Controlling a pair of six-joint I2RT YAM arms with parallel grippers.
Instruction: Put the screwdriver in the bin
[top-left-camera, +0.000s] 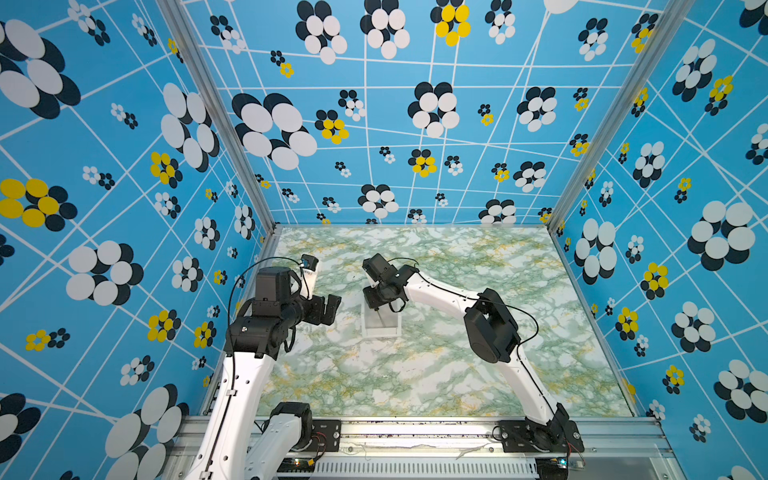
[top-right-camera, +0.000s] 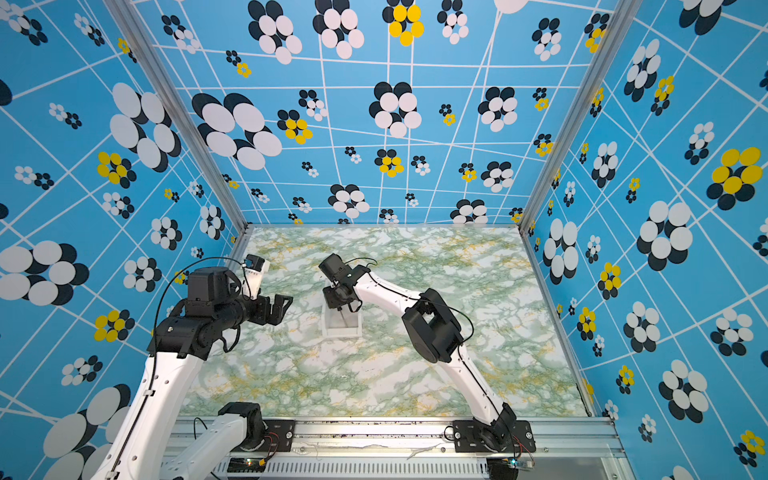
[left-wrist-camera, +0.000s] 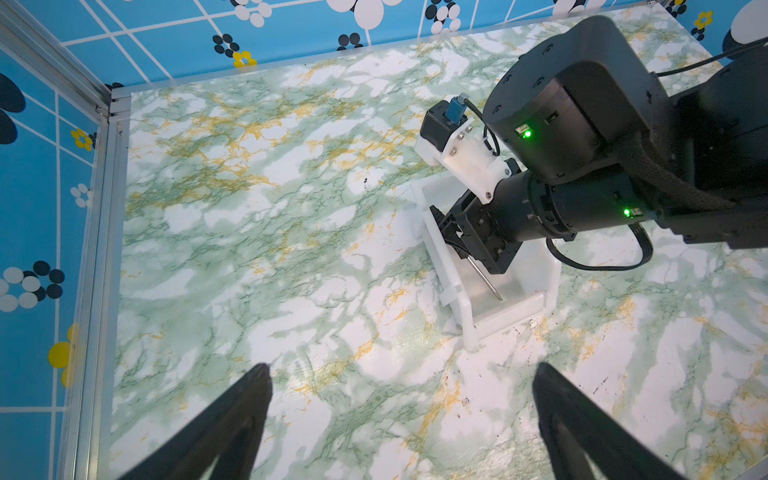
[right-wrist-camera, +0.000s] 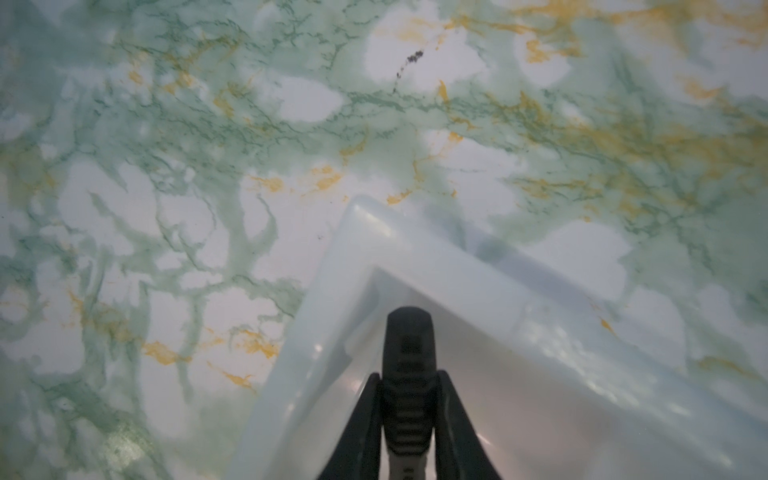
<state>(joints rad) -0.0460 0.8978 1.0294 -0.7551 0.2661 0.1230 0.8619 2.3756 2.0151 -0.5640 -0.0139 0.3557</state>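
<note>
Pinches screwdriver (right-wrist-camera: 409, 332) handle in right gripper (right-wrist-camera: 409, 380), shaft already inside bin (right-wrist-camera: 436, 266) beneath it; 1 step remaining: release.

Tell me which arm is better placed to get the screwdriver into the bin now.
Right. The right gripper is shut on the screwdriver, whose shaft angles down inside the bin, so it probably just needs to release. The left gripper is open, empty and away from the bin.
</note>
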